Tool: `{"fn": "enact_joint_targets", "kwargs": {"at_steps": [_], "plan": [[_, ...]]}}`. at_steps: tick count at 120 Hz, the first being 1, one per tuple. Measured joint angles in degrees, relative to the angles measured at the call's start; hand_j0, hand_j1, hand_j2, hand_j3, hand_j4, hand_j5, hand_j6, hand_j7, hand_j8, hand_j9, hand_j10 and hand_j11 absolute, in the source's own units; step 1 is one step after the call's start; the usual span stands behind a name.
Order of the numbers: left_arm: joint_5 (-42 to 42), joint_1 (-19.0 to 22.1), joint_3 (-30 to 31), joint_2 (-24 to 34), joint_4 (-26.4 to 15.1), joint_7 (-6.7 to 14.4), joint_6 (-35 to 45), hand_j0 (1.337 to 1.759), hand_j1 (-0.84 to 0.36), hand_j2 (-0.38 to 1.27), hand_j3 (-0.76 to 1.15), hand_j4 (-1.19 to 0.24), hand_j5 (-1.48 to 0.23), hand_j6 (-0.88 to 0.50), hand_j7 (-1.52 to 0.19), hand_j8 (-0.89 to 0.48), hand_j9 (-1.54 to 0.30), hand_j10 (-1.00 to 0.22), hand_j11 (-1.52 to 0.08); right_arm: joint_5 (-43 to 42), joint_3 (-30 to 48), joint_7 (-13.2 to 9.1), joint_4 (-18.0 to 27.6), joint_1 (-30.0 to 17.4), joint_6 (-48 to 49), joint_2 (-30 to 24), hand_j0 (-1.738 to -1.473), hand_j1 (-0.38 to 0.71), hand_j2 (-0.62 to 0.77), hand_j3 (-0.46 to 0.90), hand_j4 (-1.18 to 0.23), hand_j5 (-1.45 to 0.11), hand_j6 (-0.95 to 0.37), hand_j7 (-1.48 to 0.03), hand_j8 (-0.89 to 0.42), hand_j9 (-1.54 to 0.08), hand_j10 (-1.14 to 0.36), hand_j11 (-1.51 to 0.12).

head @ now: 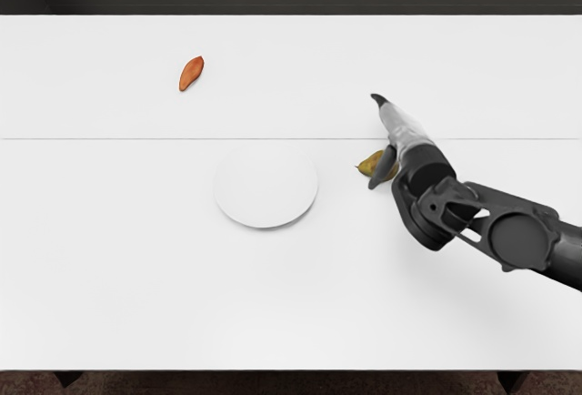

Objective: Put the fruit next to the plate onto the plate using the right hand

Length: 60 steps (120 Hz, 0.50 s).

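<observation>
One yellow-brown fruit lies on the white desk, just right of the round white plate and not touching its rim. The right robot hand, whose arm comes in from the right edge, lies against the fruit's right side and covers part of it. Whether it is clamped on the fruit or only touching it cannot be told. An orange-red piece sits far back left, its kind unclear.

A wide white table fills the view, dark wall behind, brownish floor below.
</observation>
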Motion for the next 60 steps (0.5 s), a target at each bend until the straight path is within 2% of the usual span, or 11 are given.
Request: {"fn": "enact_joint_targets", "kwargs": {"at_steps": [32,60], "plan": [[0.0,0.0,0.0,0.0,0.0,0.0,0.0,1.658,0.35,0.0,0.0,0.0,0.0,0.0,0.0,0.0,0.0,0.0,0.0,0.01,-0.71,0.01,0.24,0.13,-2.26,-0.67,-1.658,-0.13,-0.01,0.0,-0.19,-0.25,-0.19,-0.25,-0.19,-0.25,-0.19,-0.25],[0.0,0.0,0.0,0.0,0.0,0.0,0.0,1.658,0.35,0.0,0.0,0.0,0.0,0.0,0.0,0.0,0.0,0.0,0.0,0.11,-0.91,0.01,0.43,-0.35,-2.64,-1.58,-1.658,-0.08,-0.03,0.0,-0.24,-0.31,-0.24,-0.31,-0.24,-0.31,-0.23,-0.31]]}}
